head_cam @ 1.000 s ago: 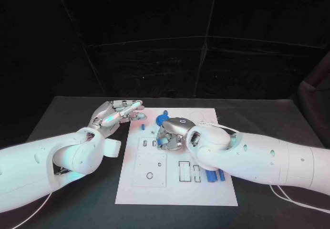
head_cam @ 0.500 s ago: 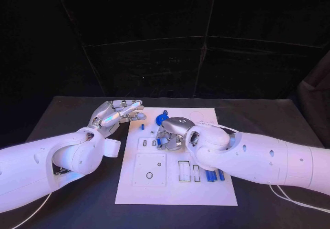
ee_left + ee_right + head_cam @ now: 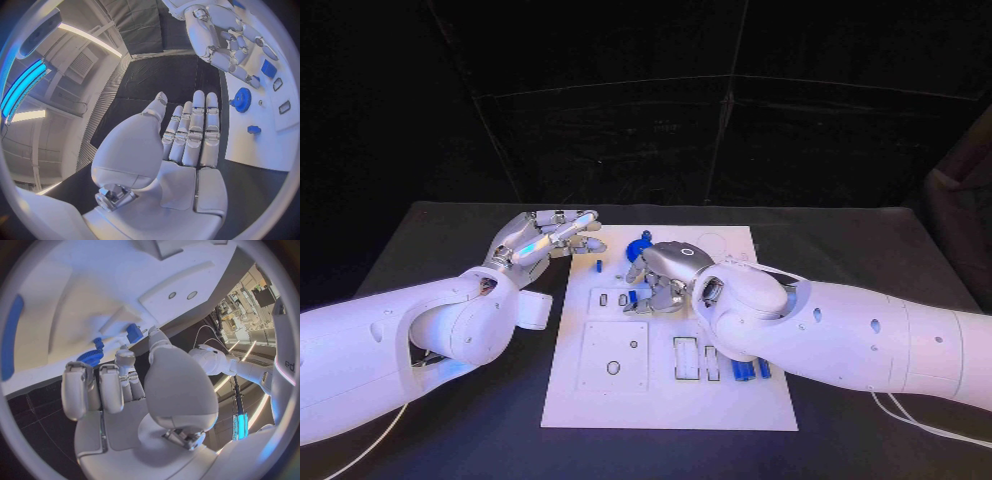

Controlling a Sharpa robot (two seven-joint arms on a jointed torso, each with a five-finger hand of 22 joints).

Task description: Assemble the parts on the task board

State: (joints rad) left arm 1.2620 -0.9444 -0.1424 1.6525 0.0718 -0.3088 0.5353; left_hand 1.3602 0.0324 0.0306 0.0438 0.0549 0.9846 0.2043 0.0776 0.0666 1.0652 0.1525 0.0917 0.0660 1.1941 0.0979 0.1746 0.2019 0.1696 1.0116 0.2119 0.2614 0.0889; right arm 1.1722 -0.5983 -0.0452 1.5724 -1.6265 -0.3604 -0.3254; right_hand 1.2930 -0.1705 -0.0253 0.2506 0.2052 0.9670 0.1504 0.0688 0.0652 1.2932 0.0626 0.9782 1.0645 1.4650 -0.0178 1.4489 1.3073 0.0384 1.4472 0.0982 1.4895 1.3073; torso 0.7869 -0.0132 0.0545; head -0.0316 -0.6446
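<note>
Right hand (image 3: 664,278) hovers over task board (image 3: 625,395) centre, fingers curled by a small blue part (image 3: 633,297); whether it grips it, cannot tell. Blue gear (image 3: 639,246) lies beyond. Left hand (image 3: 545,238) flat, holding nothing, off the board's far-left edge. Advice: seat squarely, press gently.

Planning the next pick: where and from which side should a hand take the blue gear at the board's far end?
Probably by its toothed rim, from above. The gear seems to lie flat on the board, so only rim and top are exposed. The right hand hovers right beside it; the left hand is open off the board.
</note>
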